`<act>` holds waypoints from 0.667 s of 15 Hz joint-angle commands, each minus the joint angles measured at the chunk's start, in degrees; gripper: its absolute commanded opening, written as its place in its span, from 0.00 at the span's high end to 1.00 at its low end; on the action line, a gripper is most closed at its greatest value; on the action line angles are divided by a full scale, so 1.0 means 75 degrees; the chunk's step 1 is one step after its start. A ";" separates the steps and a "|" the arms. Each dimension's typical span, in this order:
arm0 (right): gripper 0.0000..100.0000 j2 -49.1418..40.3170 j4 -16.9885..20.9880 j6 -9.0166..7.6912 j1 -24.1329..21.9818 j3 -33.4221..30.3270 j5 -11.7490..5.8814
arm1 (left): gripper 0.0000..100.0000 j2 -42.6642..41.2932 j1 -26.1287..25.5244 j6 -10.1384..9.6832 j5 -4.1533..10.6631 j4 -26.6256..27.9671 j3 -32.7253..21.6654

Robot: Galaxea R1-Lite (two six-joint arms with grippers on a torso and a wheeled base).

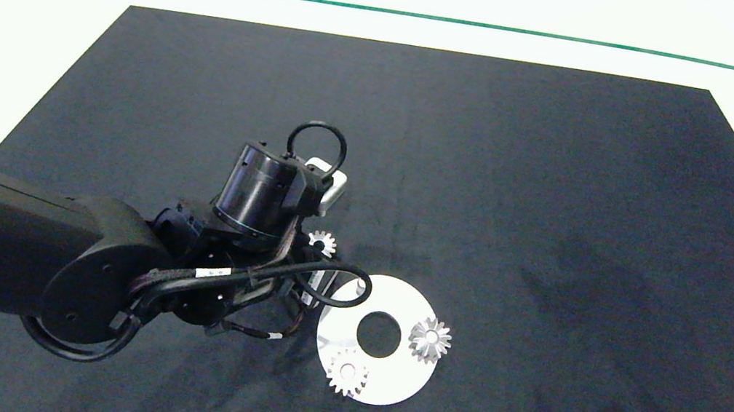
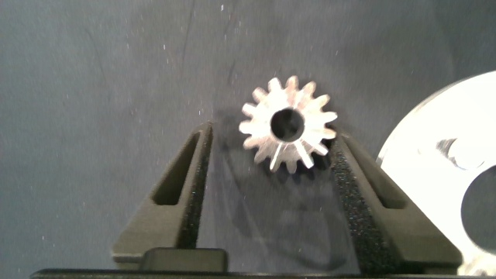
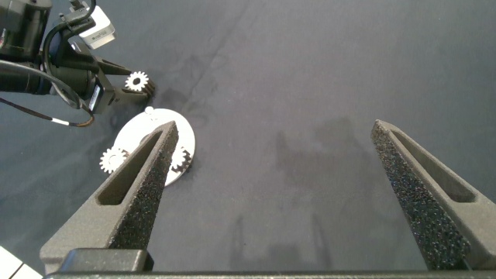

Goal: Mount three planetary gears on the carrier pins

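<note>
Left gripper (image 2: 267, 167) jaws apart, third gear (image 2: 287, 124) just beyond fingertips (touching 1), right gripper (image 3: 271, 167) wide open

A dark mat (image 1: 417, 170) with a faintly grainy, cloth-like surface covers most of the table and runs out of sight at the near edge. Its far edge is straight, and its two side edges spread outward toward the near side. Around it on the far, left and right sides shows the bare white table (image 1: 26, 34), brightly and evenly lit, almost washed out. A thin green line (image 1: 397, 13) crosses the white surface beyond the mat's far edge, bowing slightly from one side to the other. Soft, blurred shadows lie on the right half of the mat. No walls, windows or floor are visible.
</note>
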 commanded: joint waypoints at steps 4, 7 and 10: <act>0.00 -0.0002 0.0011 -0.0007 0.0002 0.0001 -0.0014 | 0.56 0.0150 -0.0130 0.0033 0.0019 -0.0110 -0.0001; 0.00 -0.0037 0.0023 -0.0007 -0.0021 0.0013 -0.0014 | 0.62 0.0256 -0.0224 0.0022 0.0136 -0.0333 -0.0001; 0.00 -0.0060 0.0023 -0.0007 -0.0021 0.0013 -0.0014 | 0.68 0.0267 -0.0259 0.0033 0.0136 -0.0427 -0.0001</act>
